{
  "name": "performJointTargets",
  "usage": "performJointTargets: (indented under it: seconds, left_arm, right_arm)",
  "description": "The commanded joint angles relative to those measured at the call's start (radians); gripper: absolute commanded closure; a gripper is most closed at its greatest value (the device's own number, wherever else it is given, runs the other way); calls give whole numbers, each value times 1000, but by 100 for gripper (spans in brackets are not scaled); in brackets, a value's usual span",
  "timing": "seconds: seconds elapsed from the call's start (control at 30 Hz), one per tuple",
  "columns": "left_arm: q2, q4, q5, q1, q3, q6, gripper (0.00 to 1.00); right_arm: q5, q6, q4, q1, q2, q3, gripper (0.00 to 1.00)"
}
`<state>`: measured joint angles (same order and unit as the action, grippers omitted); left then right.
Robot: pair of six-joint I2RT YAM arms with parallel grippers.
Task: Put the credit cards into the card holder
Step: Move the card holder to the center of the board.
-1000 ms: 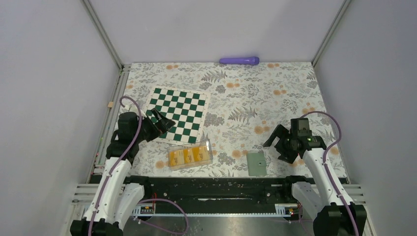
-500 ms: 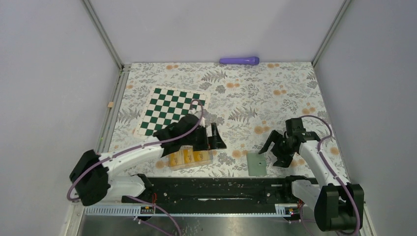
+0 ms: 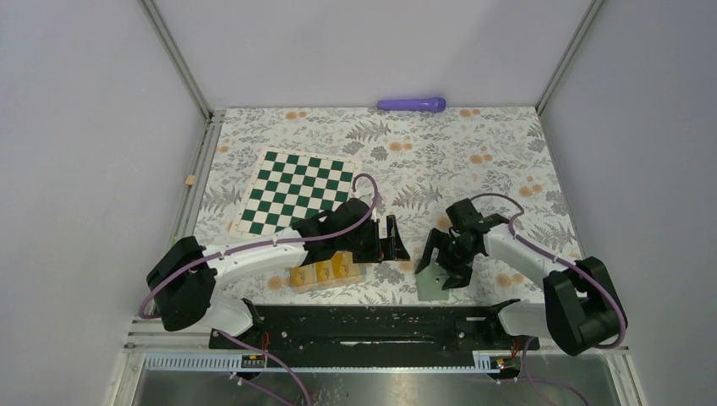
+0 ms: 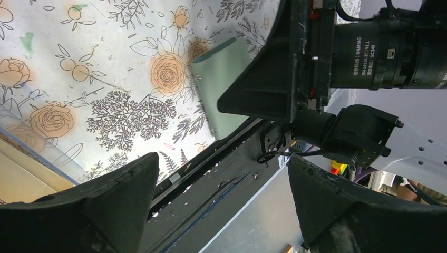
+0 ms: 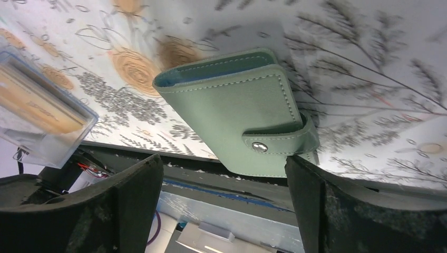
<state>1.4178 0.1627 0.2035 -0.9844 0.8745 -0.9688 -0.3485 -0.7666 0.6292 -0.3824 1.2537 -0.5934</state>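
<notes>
Your right wrist view shows what the overhead view cannot: the card holder [image 5: 248,126] lies closed, its strap snapped shut, with a strip of blue lining at the 11 o'clock edge. From overhead the card holder [image 3: 435,285] is only a plain green patch at the table's near edge, about 5 o'clock from the middle. The credit cards [image 3: 325,269] sit side by side in a clear box [image 3: 298,279] at 9 o'clock from it.

Your left arm stretches low toward 3 o'clock over the box, and the left gripper [image 3: 394,241] ends between box and holder. Your right arm folds back toward 9 o'clock, with the right gripper [image 3: 443,259] over the holder. Both stand wide open and hold nothing.

In the left wrist view the right arm covers much of the holder [image 4: 221,89]. In the right wrist view the box [image 5: 37,113] is cut off at the left edge.
</notes>
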Motion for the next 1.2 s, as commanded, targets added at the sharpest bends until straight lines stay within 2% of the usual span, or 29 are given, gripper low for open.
performJointTargets:
  seconds: [0.0, 0.23, 0.37, 0.47, 0.63, 0.77, 0.87, 1.17]
  left_arm:
    - [-4, -45, -24, -2, 14, -17, 10]
    - [-10, -56, -20, -4, -4, -18, 11]
    - [19, -66, 1, -5, 14, -27, 12]
    - [58, -101, 20, -17, 21, -44, 14]
    - [137, -143, 61, -50, 37, -91, 20]
    - [164, -143, 32, -75, 17, -129, 23]
    - [177, -144, 22, -76, -11, -151, 25]
    - [282, -57, 7, -76, 58, -119, 26]
  right_arm:
    - [2, -11, -36, -42, 57, -92, 8]
    - [156, 46, 97, -41, -74, -120, 6]
    - [224, 30, 102, -34, -138, -66, 5]
    - [248, 42, 76, -22, -115, -28, 5]
    - [203, 74, 7, -18, 10, -12, 7]
    - [109, 61, -81, -19, 81, -9, 18]
    - [37, 23, -148, -35, 87, 7, 28]
    - [-6, -3, -131, -49, 27, 24, 35]
